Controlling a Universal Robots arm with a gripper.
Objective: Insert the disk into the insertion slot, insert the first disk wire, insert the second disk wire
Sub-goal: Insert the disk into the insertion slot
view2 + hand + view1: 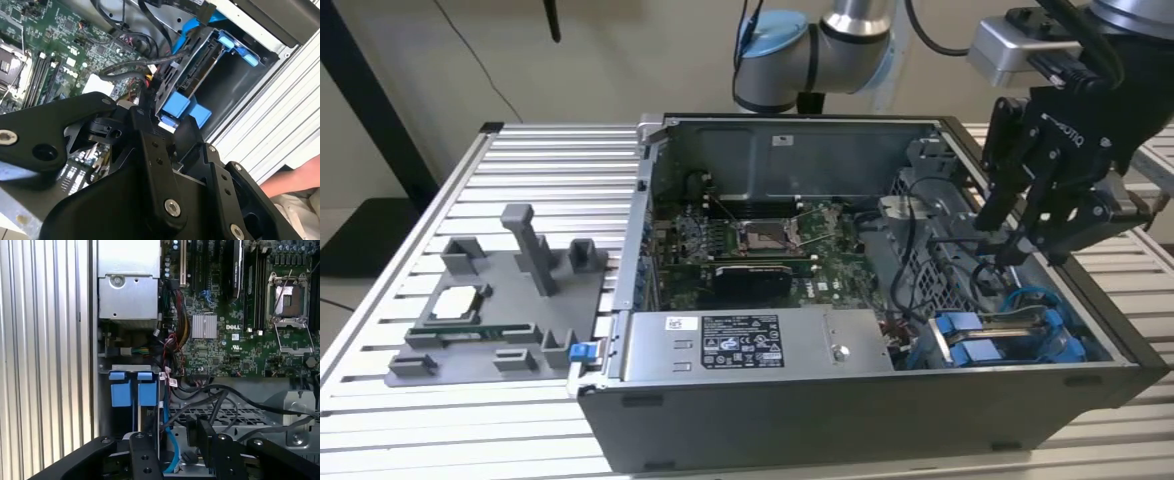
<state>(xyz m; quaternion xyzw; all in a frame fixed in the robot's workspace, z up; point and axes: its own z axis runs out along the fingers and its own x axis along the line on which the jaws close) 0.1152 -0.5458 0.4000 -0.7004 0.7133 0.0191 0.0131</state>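
counter [534, 160]: slatted aluminium, carries everything; bare slats fill the exterior view's left.
fixture [494, 290]: grey holder, lower left of the frame, on the counter; a square chip [458, 302] and a memory stick [470, 332] lie in it.
computer case [854, 400]: open-topped, centre to right of the frame, just beside the fixture.
motherboard [700, 240] [220, 350]: green, flat on the case floor, centre of the frame; the square silver processor socket [761, 235] [290, 300] sits on it.
power-supply box [747, 345] [130, 295]: grey with a white label, along the case's near edge, lower centre.
insertion slot [983, 350] [235, 90] [130, 369]: grey-walled bay with two blue tabs, lower right corner of the case, next to the power-supply box.
disk [202, 57]: seated in the insertion slot; in the second wrist view its silver edge lies between the bay walls.
black wires [225, 395]: run from the motherboard side toward the insertion slot.
blue cable [1047, 300] [170, 447]: loops beside the insertion slot, under the gripper.
gripper [1025, 255] [167, 127] [175, 440]: black, right of the frame, hangs above the open case, behind the insertion slot; jaws parted with a gap between them, clamped on nothing that shows.
arm [841, 35]: upper centre to upper right of the frame.
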